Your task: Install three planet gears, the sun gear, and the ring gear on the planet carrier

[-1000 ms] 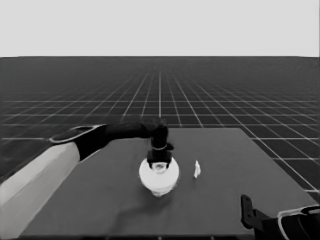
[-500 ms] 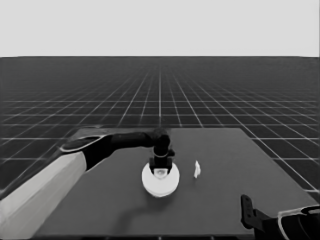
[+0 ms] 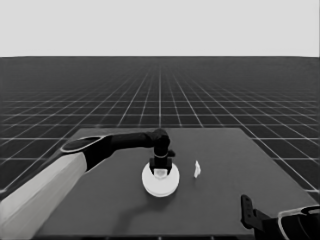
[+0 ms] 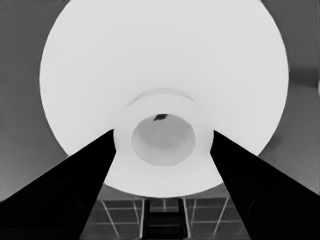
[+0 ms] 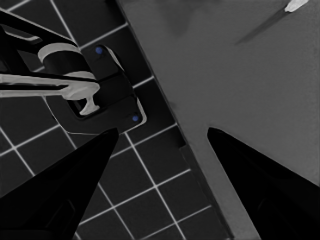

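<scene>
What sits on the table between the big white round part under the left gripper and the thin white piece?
Nothing: in the head view only bare dark table separates the larger round part, under the left gripper, from the thin white piece.

Thin white piece (image 3: 197,169) on the dark table (image 3: 235,200); gridded floor (image 3: 160,100) beyond

Larger round part (image 3: 160,182) at tabletop (image 3: 220,200) centre. Left gripper (image 3: 161,171) directly over its far half, fingers (image 4: 75,185) either side of the hub. Thin white piece (image 3: 197,169) just right of it, apart. Right gripper (image 3: 246,210) parked at near right corner.
</scene>
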`<action>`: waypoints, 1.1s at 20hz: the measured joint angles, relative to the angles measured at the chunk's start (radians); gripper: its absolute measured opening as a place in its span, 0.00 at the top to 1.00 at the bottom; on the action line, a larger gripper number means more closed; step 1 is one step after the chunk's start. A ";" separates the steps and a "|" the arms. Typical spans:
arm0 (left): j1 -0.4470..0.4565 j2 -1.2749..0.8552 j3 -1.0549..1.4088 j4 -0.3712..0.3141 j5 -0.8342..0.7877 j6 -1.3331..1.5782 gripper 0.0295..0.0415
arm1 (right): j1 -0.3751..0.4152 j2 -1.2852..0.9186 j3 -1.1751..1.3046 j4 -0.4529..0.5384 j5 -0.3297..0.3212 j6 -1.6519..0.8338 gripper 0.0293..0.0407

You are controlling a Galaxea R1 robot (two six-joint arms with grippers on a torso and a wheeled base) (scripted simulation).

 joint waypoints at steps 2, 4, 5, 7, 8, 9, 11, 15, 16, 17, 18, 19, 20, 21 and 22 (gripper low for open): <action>0.001 0.000 0.000 0.000 0.000 0.017 0.56 | 0.000 0.000 0.000 0.000 0.000 0.000 0.19; 0.007 -0.001 -0.001 0.000 0.001 0.035 0.56 | 0.000 0.000 0.000 0.000 0.000 0.000 0.19; 0.008 -0.002 -0.001 0.000 0.001 0.043 0.56 | 0.000 0.000 0.000 0.000 0.000 0.000 0.19; 0.010 -0.002 -0.001 0.000 0.002 0.061 0.56 | 0.000 0.000 0.000 0.000 0.000 0.000 0.19; 0.010 -0.002 -0.001 0.000 0.002 0.069 0.56 | 0.000 0.000 0.000 0.000 0.000 0.000 0.19; 0.011 -0.002 -0.001 0.000 0.002 0.078 0.56 | 0.000 0.000 0.000 0.000 0.000 0.000 0.19; 0.011 -0.002 -0.001 0.000 0.002 0.096 0.56 | 0.000 0.000 0.000 0.000 0.000 0.000 0.19; 0.013 -0.002 -0.001 0.000 0.002 0.131 0.56 | 0.000 0.000 0.000 0.000 0.000 0.000 0.19; 0.013 -0.002 -0.001 0.000 0.002 0.139 0.56 | 0.000 0.000 0.000 0.000 0.000 0.000 0.19; 0.013 -0.002 -0.001 0.000 0.002 0.148 0.56 | 0.000 0.000 0.000 0.000 0.000 0.000 0.19; 0.013 -0.002 -0.001 0.000 0.002 0.157 0.56 | 0.000 0.000 0.000 0.000 0.000 0.000 0.19; 0.013 -0.002 -0.001 0.000 0.002 0.165 0.56 | 0.000 0.000 0.000 0.000 0.000 0.000 0.19; 0.012 -0.002 -0.001 0.000 0.002 0.174 0.56 | 0.000 0.000 0.000 0.000 0.000 0.000 0.19; 0.012 -0.002 -0.001 0.000 0.002 0.183 0.56 | 0.000 0.000 0.000 0.000 0.000 0.000 0.19; 0.013 -0.002 -0.001 0.000 0.002 0.192 0.56 | 0.000 0.000 0.000 0.000 0.000 0.000 0.19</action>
